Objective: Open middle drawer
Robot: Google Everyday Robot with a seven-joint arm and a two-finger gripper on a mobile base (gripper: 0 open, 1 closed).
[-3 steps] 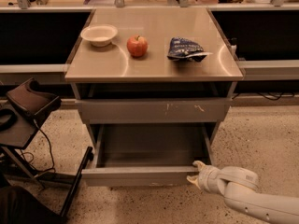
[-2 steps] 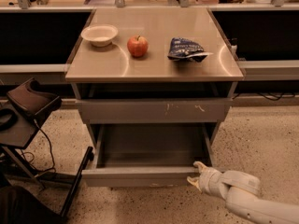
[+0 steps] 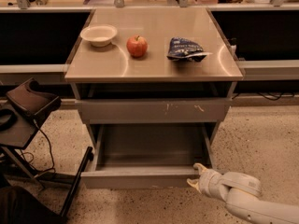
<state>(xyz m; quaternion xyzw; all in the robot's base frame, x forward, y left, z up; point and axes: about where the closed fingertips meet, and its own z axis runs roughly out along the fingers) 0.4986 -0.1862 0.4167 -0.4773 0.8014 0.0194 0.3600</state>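
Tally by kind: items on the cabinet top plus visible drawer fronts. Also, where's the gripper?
Bowl: 1
Apple: 1
Snack bag: 1
Drawer fronts: 2 (scratched front, pulled-out middle drawer)
Total: 5
Gripper: at the right end of the middle drawer's front.

No legible text; the blue bag [image 3: 185, 49] shows only unreadable print. The tool [image 3: 195, 175] sits by the middle drawer [image 3: 140, 177], at its right corner.
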